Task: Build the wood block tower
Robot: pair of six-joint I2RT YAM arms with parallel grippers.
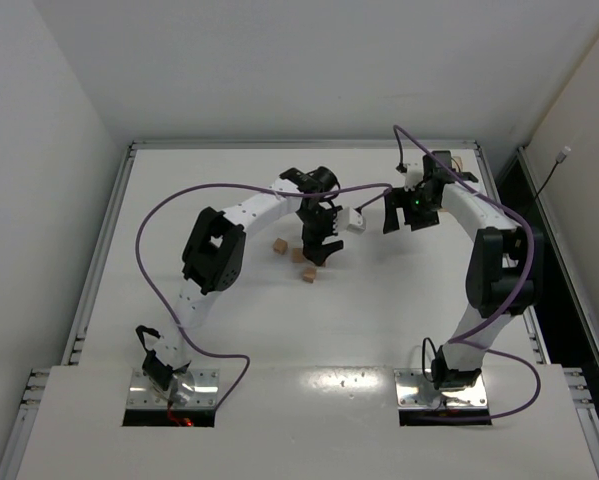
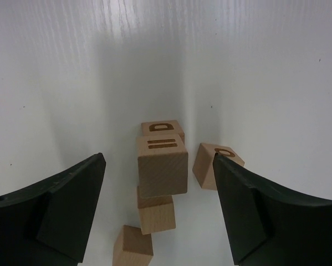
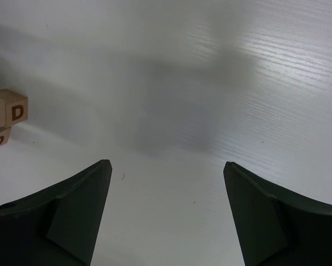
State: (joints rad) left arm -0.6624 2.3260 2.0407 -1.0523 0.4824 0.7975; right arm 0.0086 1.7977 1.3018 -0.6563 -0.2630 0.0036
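**Left wrist camera: fingers spread wide either side of the tower**

The left gripper (image 2: 159,158) is wide open and holds nothing. Both fingers stand apart from the tower (image 2: 162,172), where a cube marked with two bars sits on a D-marked cube. An O-marked block (image 2: 213,166) is beside the right-hand finger, and a plain loose block (image 2: 132,248) sits nearest the camera. The right gripper (image 3: 167,164) is also wide open, above the white table (image 3: 210,83), well apart from the blocks.
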